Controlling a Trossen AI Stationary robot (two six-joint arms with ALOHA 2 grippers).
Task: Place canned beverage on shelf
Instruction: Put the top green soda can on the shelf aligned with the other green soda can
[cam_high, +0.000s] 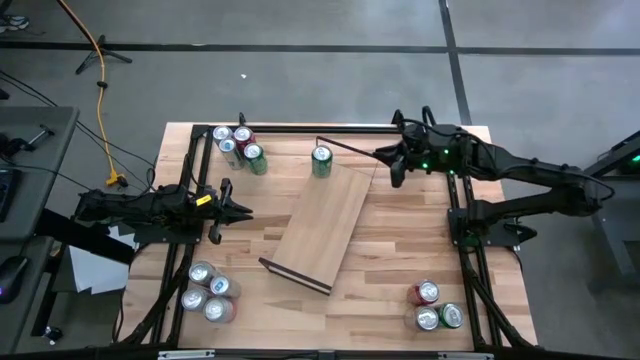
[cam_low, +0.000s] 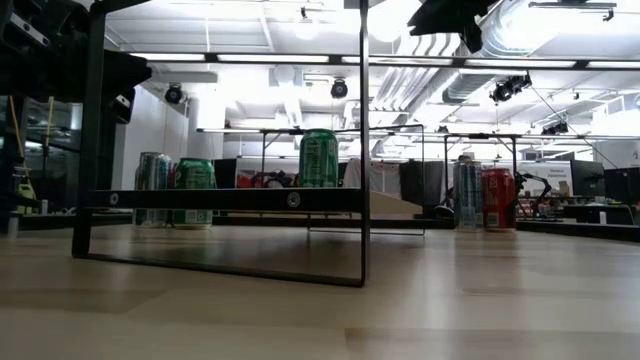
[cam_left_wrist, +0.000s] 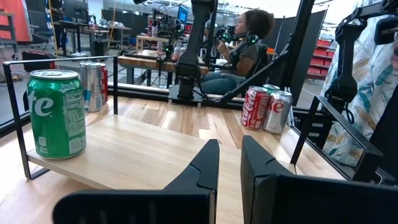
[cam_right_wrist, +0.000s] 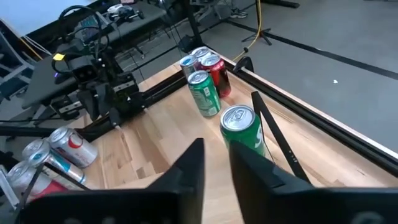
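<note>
A green Sprite can (cam_left_wrist: 57, 113) stands upright at the railed end of the light-wood shelf (cam_left_wrist: 134, 155), beyond the left gripper (cam_left_wrist: 229, 163), its fingers slightly parted. Two cans (cam_left_wrist: 266, 109), one apparently Coca-Cola, stand farther off; a seated person (cam_left_wrist: 239, 53) is behind.

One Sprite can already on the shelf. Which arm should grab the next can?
Probably left. The left tool is raised beside the shelf, near the can cluster at the table's near-left corner. The right tool hovers by the placed green can, far from its corner cans.
</note>
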